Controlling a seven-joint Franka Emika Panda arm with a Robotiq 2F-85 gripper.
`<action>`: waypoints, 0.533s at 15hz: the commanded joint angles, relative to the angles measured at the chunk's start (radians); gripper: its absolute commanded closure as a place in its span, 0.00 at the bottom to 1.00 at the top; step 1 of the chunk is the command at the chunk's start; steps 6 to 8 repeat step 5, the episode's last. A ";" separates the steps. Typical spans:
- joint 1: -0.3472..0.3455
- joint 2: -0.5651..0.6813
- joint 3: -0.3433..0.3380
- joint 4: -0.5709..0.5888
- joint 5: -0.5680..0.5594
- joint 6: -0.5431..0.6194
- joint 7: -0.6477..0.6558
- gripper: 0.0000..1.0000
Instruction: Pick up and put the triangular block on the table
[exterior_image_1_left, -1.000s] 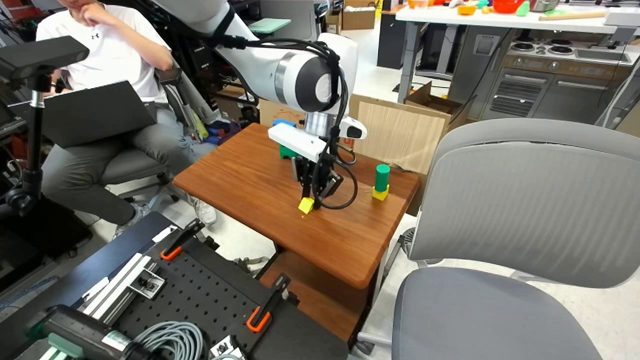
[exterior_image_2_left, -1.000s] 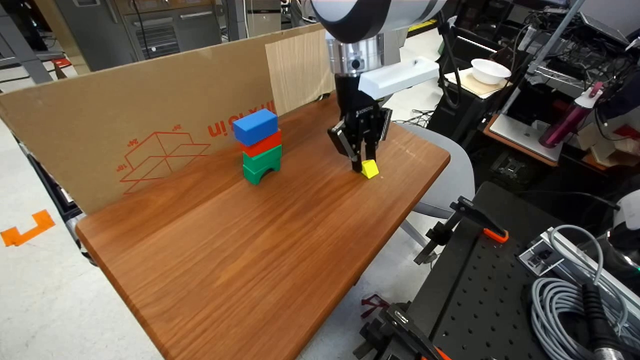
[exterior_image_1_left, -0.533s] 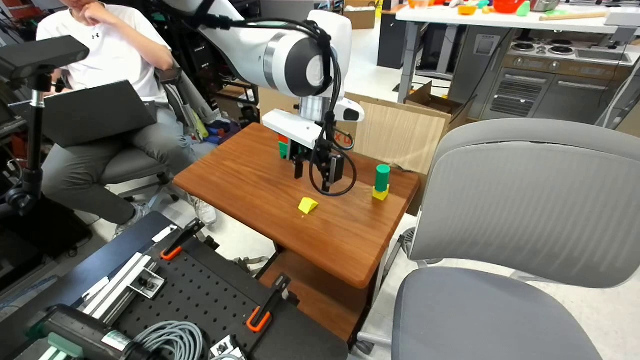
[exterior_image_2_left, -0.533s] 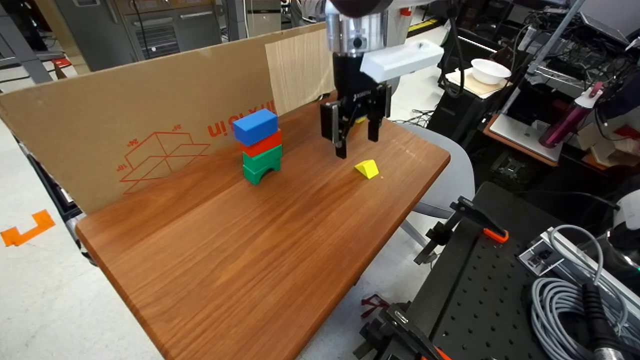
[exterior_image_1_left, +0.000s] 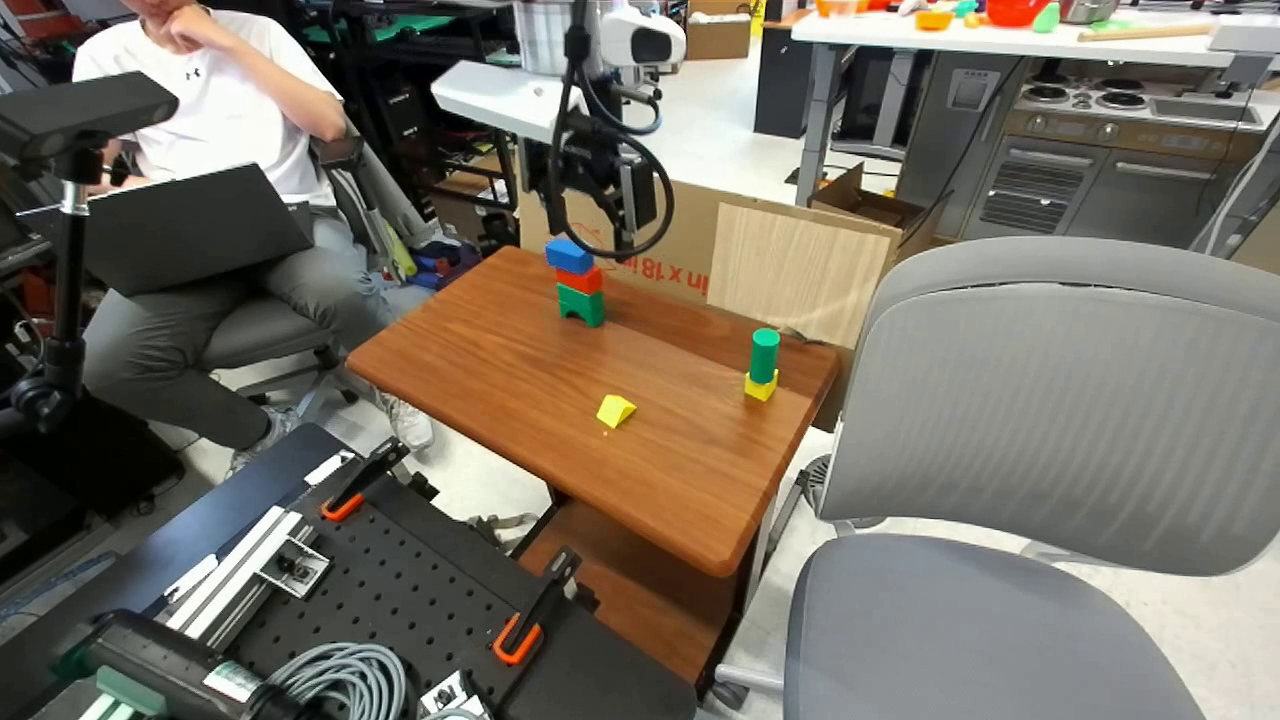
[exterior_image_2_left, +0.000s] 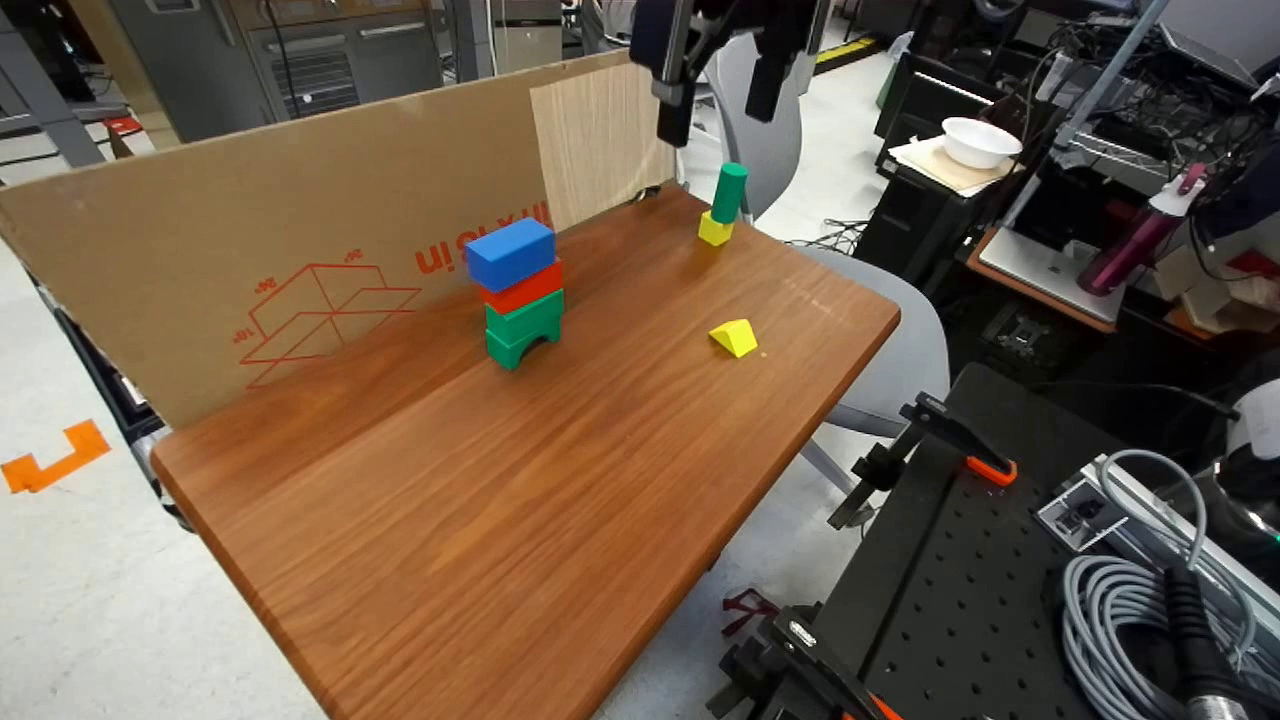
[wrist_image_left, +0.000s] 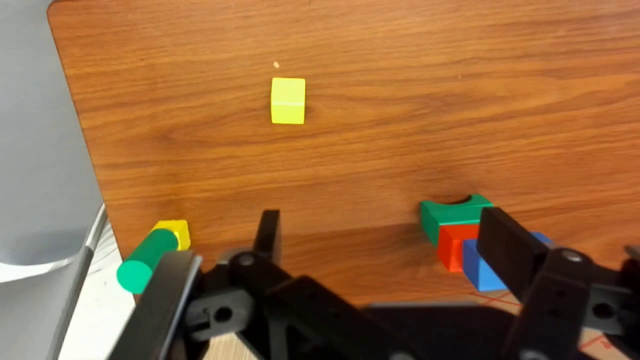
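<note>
Light bright, even. Floor (exterior_image_2_left: 110, 610) nearly washed out in both exterior views; clutter (exterior_image_2_left: 1110, 70) near-black. Table (exterior_image_2_left: 450, 490): soft sheen, faint shadows. Wrist view: wedge (wrist_image_left: 288, 95) glaringly bright, almost overexposed; gripper (wrist_image_left: 382, 220) dark, edges soft, out of focus; chair (wrist_image_left: 45, 125) blurred; dark patch beside green block (wrist_image_left: 455, 212), shadow or reflection, cannot tell which.
</note>
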 joint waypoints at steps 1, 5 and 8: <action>0.015 -0.030 -0.005 -0.015 0.000 -0.001 -0.002 0.00; 0.025 -0.079 0.001 -0.053 -0.001 0.002 -0.002 0.00; 0.025 -0.079 0.001 -0.053 -0.001 0.002 -0.002 0.00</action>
